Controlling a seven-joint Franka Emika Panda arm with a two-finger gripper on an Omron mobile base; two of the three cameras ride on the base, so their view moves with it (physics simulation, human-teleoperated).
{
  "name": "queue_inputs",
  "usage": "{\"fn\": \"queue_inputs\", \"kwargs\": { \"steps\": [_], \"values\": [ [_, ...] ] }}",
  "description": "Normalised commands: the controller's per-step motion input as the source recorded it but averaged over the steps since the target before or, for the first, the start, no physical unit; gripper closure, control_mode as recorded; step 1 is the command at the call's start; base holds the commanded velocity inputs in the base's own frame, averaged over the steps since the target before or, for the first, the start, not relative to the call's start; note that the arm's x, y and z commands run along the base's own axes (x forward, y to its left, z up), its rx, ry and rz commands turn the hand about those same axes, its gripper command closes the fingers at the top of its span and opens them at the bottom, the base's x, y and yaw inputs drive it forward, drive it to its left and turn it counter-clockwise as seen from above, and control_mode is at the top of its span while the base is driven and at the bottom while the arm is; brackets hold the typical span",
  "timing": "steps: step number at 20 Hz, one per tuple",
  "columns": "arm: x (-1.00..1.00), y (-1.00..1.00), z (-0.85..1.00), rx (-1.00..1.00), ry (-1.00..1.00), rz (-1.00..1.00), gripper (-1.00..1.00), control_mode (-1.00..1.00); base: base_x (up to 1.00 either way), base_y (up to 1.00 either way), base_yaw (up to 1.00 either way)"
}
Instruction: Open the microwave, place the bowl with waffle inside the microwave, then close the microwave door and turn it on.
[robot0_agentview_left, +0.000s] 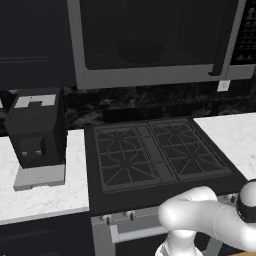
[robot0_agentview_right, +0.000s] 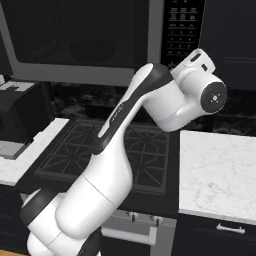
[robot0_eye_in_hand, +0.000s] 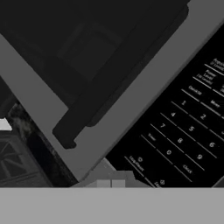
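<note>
Clenched and empty, the gripper (robot0_eye_in_hand: 110, 183) hovers near the keypad (robot0_eye_in_hand: 183, 135), right of the shut door (robot0_agentview_left: 150, 37) on the microwave (robot0_agentview_left: 160, 77).

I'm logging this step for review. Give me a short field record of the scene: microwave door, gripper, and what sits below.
microwave: mounted above the stove, door shut
door handle: dark bar beside the keypad
gripper: shut, holding nothing, close in front of the keypad's lower edge
stove: burners bare
coffee machine: on the counter left of the stove
bowl: a dim round shape shows behind the door glass, cannot confirm
</note>
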Motion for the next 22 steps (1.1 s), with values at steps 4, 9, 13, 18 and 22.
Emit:
{"fn": "queue_inputs", "kwargs": {
  "steps": [4, 9, 13, 18, 22],
  "values": [
    [0.23, -0.29, -0.26, 0.00, -0.02, -0.04, 1.00, -1.00, 0.00, 0.00, 0.00],
    [0.13, -0.13, -0.15, 0.01, -0.11, 0.00, 1.00, -1.00, 0.00, 0.00, 0.00],
    [0.25, 0.00, 0.00, 0.05, -0.14, 0.00, 1.00, -1.00, 0.00, 0.00, 0.00],
    [0.19, 0.00, 0.00, 0.03, -0.09, 0.00, 1.00, -1.00, 0.00, 0.00, 0.00],
    [0.14, 0.00, 0.00, 0.01, -0.09, 0.00, 1.00, -1.00, 0.00, 0.00, 0.00]
  ]
}}
